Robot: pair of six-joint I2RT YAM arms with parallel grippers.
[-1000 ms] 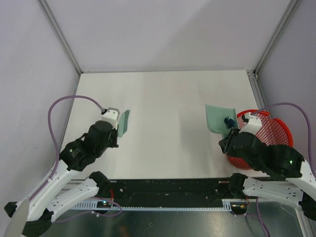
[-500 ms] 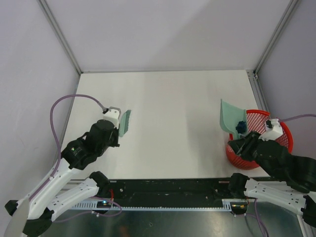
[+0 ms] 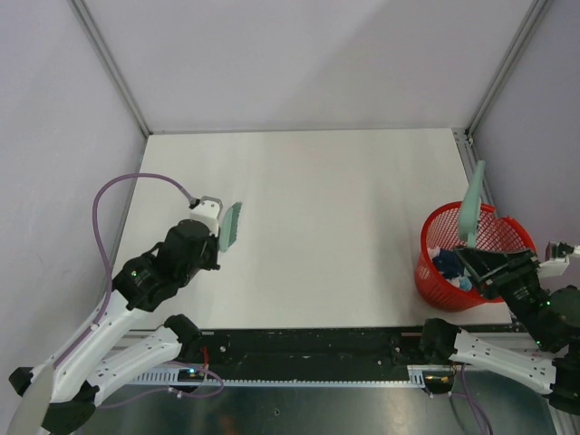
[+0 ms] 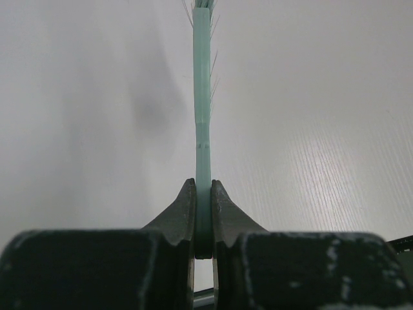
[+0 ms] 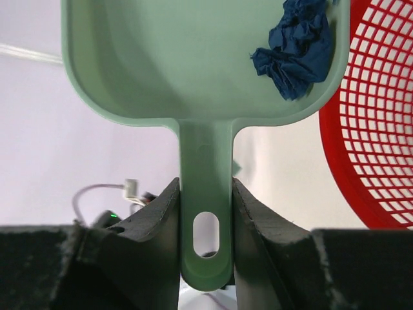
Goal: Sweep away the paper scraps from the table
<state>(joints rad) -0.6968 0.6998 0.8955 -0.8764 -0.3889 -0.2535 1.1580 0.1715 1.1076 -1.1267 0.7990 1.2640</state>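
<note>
My right gripper (image 5: 206, 194) is shut on the handle of the pale green dustpan (image 5: 193, 58). One crumpled dark blue paper scrap (image 5: 293, 45) lies in the pan's corner, beside the red mesh basket (image 5: 381, 129). In the top view the dustpan (image 3: 471, 210) stands tilted on edge over the basket (image 3: 435, 227), held by the right gripper (image 3: 478, 260). Blue scraps (image 3: 449, 265) lie inside the basket. My left gripper (image 4: 202, 194) is shut on the pale green brush (image 4: 202, 97), held above the white table (image 3: 317, 199) at its left (image 3: 228, 227). No scraps show on the table.
The basket stands at the table's right front corner. Metal frame posts rise at the back corners, with grey walls on three sides. A black rail with the arm bases (image 3: 308, 349) runs along the near edge.
My right arm has swung right with the dustpan, from above the table to over the basket, tipping the pan on edge. Blue scraps now show in the basket. The left arm has hardly moved.
</note>
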